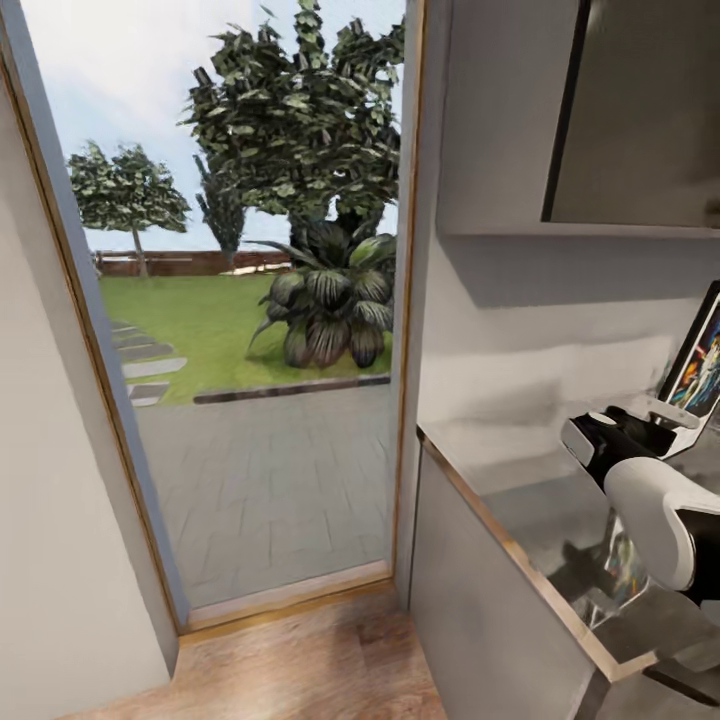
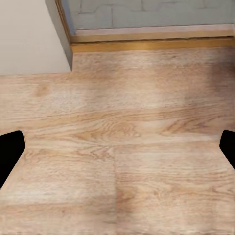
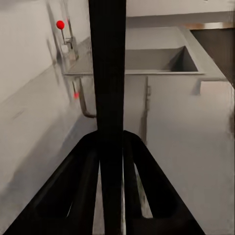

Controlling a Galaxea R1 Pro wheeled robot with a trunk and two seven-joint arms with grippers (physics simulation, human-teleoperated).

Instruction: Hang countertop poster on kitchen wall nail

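The poster (image 1: 702,362) stands upright at the far right of the head view, over the shiny grey kitchen countertop (image 1: 500,465). It has a black frame and colourful figures on dark blue. My right gripper (image 1: 668,412) is shut on its lower edge. In the right wrist view the poster (image 3: 107,68) appears edge-on as a black strip between the two dark fingers (image 3: 81,188). My left gripper (image 2: 117,152) hangs open over the wood floor, its fingertips (image 2: 10,149) far apart. The wall nails are out of view.
An open doorway (image 1: 260,300) onto a paved yard and garden takes up the left and middle. A glossy dark upper cabinet (image 1: 640,110) hangs above the counter. The sink (image 3: 156,58) and tap (image 3: 68,41) lie beyond the poster. Light wood floor (image 1: 300,660) runs below.
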